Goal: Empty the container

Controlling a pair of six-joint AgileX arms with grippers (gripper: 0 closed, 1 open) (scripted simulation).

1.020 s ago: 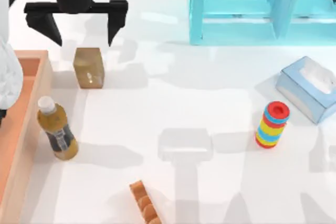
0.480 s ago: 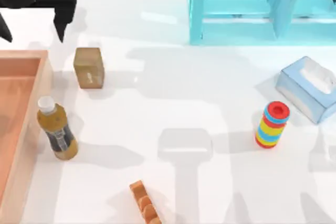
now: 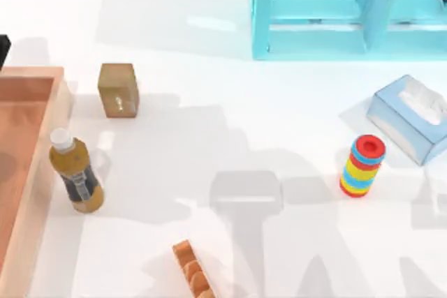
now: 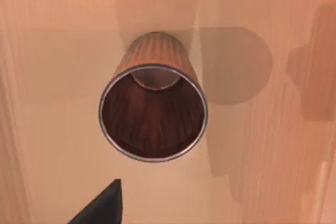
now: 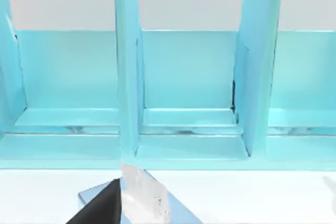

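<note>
One cup (image 4: 153,109) stands in the container (image 3: 28,193) at the table's left, right under my left gripper (image 4: 100,208). I can't tell its fingers. I'd go straight down, centered, then pinch the rim.

Left gripper (image 3: 1,50) sits at the table's far-left edge, barely visible; finger spread perhaps wide, not confirmable.

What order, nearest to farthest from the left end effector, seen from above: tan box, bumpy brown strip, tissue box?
1. Tan box, left side, by left end effector.
2. Bumpy brown strip, bottom edge.
3. Tissue box, far right.
</note>
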